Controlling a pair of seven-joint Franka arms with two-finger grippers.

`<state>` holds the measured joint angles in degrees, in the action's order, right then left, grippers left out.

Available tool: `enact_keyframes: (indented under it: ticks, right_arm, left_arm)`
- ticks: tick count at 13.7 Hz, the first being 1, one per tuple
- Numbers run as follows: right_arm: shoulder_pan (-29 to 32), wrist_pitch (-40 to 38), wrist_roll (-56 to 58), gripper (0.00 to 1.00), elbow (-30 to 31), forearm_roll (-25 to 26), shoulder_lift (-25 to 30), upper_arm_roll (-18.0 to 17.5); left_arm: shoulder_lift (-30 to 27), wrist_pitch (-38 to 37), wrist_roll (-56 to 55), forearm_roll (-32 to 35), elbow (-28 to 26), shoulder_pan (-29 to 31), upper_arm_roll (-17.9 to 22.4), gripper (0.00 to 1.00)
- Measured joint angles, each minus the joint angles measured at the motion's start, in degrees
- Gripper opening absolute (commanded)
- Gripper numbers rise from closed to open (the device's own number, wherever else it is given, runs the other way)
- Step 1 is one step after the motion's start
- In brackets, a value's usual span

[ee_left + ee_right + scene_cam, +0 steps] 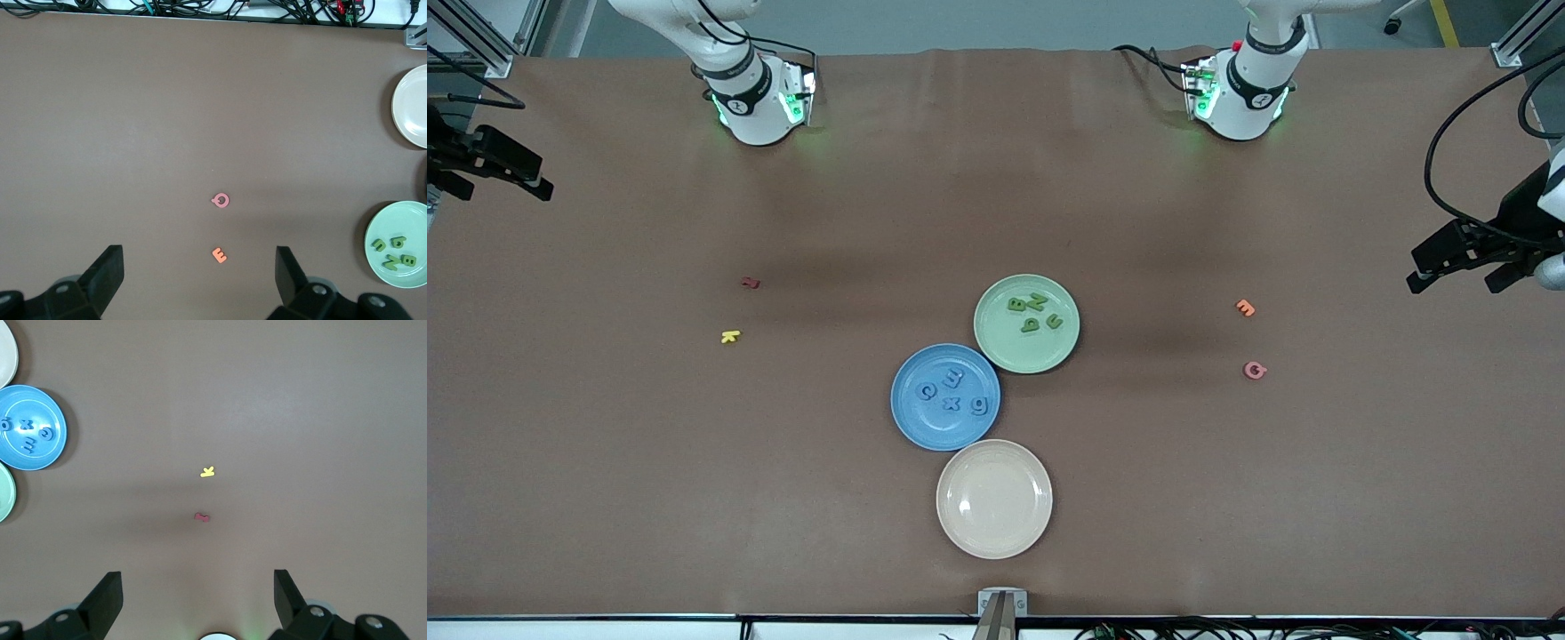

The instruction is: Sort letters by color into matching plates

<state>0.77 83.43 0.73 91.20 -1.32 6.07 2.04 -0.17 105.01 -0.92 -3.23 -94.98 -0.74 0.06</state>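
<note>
Brown matte paper covers the whole table, with a few creases up by the arm bases. From the front, the pale green plate is my landmark: four green letters sit in it, the blue plate touches it on the camera side with four blue letters inside, and the cream plate sits nearer the camera again. Both arms wait out at the table ends.

Left wrist view: the left gripper is spread wide and empty, above an orange letter and a pink letter toward the left arm's end from the green plate.

Right wrist view: the right gripper is also released with nothing in it, over a red letter and a yellow letter.

Sorting doesn't look done to me. The risk is grabbing a stray, since those thin foam bits are hard to pinch, and bumping the touching plates.
</note>
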Motion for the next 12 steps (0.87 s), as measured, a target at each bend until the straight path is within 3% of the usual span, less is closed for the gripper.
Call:
enact_keyframes:
  ticks: [12]
  right_arm:
    - [0.0,0.0,0.0,1.0,0.02,-0.03,0.0,-0.02]
  left_arm:
    - [-0.01,-6.69,0.0,0.0,2.14,-0.88,-0.06,1.0]
